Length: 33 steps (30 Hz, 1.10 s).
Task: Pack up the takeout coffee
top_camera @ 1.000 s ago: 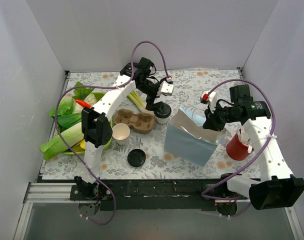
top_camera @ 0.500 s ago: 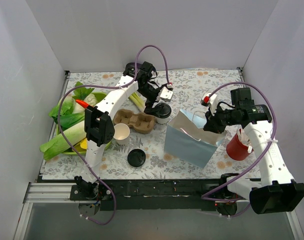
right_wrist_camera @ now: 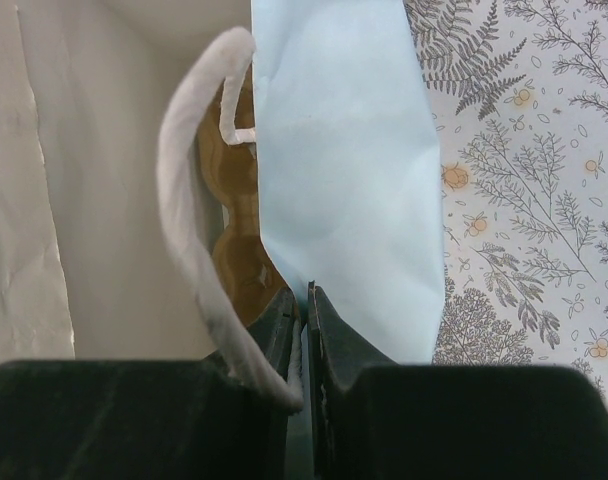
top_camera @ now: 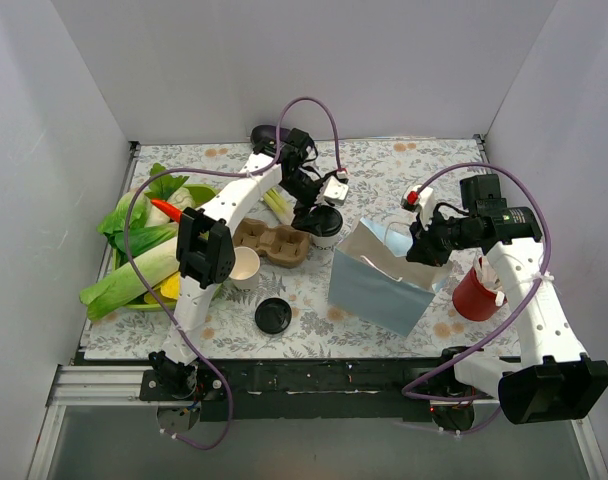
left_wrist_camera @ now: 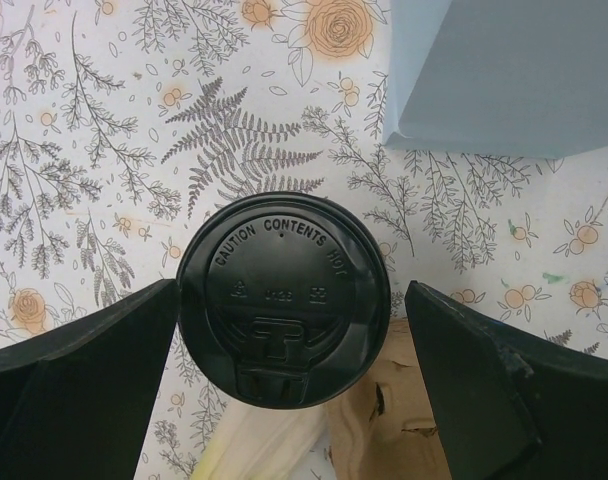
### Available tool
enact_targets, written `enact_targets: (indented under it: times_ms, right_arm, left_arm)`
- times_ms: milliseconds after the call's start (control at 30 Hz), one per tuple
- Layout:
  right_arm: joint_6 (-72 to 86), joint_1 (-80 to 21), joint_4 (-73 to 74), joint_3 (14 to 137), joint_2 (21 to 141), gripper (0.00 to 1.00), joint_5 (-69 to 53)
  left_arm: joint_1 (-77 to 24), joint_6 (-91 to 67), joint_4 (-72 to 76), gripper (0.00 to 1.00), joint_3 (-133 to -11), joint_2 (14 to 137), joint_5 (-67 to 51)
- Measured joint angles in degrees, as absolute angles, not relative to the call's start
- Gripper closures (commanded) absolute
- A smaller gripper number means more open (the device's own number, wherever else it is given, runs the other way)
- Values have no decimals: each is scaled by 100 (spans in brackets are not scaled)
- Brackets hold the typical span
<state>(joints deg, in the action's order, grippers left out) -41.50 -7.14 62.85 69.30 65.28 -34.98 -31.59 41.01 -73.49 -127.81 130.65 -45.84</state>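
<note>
The takeout coffee, a white cup with a black dome lid, stands on the floral mat between the brown cup carrier and the light blue paper bag. My left gripper is open directly above it, one finger on each side of the lid, the left finger touching its edge. My right gripper is shut on the bag's upper edge beside the white handle and holds the bag open.
A lidless white cup and a loose black lid lie in front of the carrier. Leafy greens fill the left side. A red cup stands at the right, by the bag.
My left gripper has shifted lower over the coffee. The right gripper and bag have barely moved.
</note>
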Motion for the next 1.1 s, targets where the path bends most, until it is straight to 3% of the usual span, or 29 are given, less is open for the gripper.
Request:
enact_targets:
  times_ms: [1100]
  right_arm:
    - [-4077, -674, 6272, 6930, 6799, 84, -3535]
  left_arm:
    - [-3107, 4023, -7533, 4, -13246, 13353, -4602]
